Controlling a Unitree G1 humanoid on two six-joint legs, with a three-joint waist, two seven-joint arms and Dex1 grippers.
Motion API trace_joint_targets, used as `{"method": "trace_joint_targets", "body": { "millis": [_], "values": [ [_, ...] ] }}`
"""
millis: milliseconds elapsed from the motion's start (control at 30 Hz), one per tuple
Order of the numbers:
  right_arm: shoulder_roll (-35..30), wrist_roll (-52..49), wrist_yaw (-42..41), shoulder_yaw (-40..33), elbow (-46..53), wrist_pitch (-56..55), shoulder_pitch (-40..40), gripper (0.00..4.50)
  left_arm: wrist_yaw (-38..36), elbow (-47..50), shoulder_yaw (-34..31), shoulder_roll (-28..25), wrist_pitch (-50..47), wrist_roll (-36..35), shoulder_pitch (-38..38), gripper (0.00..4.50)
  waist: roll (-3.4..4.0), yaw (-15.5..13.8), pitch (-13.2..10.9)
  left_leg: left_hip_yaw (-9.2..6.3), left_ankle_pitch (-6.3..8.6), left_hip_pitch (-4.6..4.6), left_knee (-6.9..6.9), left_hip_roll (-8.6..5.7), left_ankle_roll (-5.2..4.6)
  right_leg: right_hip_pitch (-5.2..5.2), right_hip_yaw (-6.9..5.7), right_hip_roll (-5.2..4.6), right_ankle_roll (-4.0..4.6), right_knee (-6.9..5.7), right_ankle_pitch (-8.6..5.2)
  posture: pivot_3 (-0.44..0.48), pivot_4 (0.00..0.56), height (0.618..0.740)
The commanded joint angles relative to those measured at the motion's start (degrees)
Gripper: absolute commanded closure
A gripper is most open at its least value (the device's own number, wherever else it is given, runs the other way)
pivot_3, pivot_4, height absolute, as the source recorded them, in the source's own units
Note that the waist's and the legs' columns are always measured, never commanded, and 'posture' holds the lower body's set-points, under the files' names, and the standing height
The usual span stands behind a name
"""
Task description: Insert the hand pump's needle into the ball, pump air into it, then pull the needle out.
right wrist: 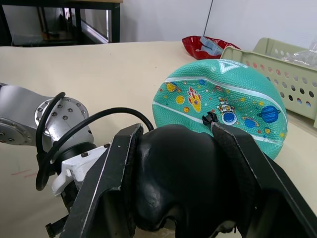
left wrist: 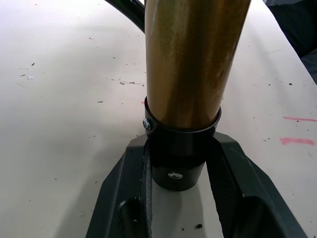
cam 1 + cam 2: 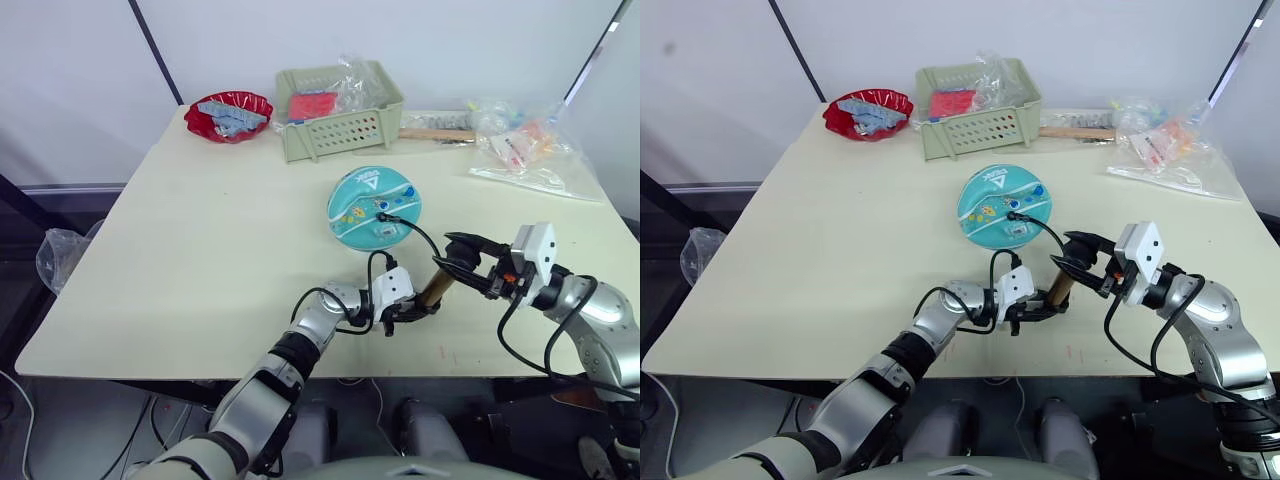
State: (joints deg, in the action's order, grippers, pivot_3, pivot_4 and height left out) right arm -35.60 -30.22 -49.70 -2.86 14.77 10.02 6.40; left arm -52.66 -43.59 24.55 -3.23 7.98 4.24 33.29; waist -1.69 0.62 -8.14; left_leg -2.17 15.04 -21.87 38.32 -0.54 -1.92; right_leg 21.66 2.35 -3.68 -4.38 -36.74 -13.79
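Observation:
The teal ball (image 3: 360, 200) with cartoon prints lies mid-table. The hand pump (image 3: 435, 285), a brass cylinder, stands tilted in front of it near the table's front edge. My left gripper (image 3: 410, 310) is shut on the pump's black lower end cap (image 2: 178, 166). My right gripper (image 3: 460, 262) is shut on the pump's black handle (image 1: 178, 173) at its upper end. The thin black hose (image 3: 425, 236) curves from the pump to a small black fitting (image 1: 210, 118) sitting against the top of the ball. The needle's pin itself is hidden there.
At the back of the table stand a red bowl (image 3: 228, 115) and a green perforated basket (image 3: 340, 125). A wooden-handled tool (image 3: 437, 134) and clear plastic bags (image 3: 525, 150) lie back right. The table's front edge (image 3: 200, 372) runs just below my grippers.

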Motion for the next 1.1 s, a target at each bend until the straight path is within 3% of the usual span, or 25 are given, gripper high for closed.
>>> {"method": "trace_joint_targets", "body": {
  "millis": [33,367,733,933,1100],
  "values": [
    [-2.6,-5.8,-0.7,-5.1,2.2,5.1,3.2,2.71,-0.9,-5.1,1.3,-1.5,-1.3,2.6,-2.2,3.43,0.06,0.0,-0.1,0.01,0.00,0.00,0.00,0.00,0.00,0.00,0.01,-0.01,0.00,0.00,0.00,0.000,0.150,0.740],
    [-11.1,-19.6,-3.9,-14.6,6.8,16.7,10.3,2.71,-1.3,-6.9,1.0,-0.6,-0.3,2.6,-1.4,3.43,0.49,-0.3,-0.4,-0.04,0.03,-0.35,-0.01,-0.04,-0.04,0.23,-0.07,-0.10,-0.01,0.12,0.01,0.000,0.150,0.740],
    [-17.7,-32.0,-1.1,-20.5,5.2,29.6,21.0,2.71,-1.6,-8.3,0.9,-0.3,1.5,3.0,-1.6,3.43,0.57,-1.3,-0.4,-0.04,0.06,-1.09,-0.02,-0.16,-0.12,0.97,-0.11,-0.34,-0.03,0.09,0.03,0.000,0.150,0.740],
    [-17.2,-23.8,-3.1,-15.5,6.1,27.8,16.0,2.71,-1.0,-9.2,0.8,-0.1,1.6,3.2,-0.9,3.43,0.52,-1.4,-0.4,-0.03,0.08,-1.09,-0.03,-0.16,-0.15,0.96,-0.12,-0.38,-0.03,0.11,0.03,0.000,0.150,0.740],
    [-12.2,-16.1,-3.7,-11.6,6.6,19.5,10.7,2.71,-1.0,-9.3,0.6,-0.2,0.6,3.0,-1.0,3.43,0.30,-1.3,-0.2,-0.02,0.08,-0.88,0.00,-0.15,-0.15,0.80,-0.10,-0.31,-0.03,0.09,0.03,0.000,0.150,0.740]
  ]
}}
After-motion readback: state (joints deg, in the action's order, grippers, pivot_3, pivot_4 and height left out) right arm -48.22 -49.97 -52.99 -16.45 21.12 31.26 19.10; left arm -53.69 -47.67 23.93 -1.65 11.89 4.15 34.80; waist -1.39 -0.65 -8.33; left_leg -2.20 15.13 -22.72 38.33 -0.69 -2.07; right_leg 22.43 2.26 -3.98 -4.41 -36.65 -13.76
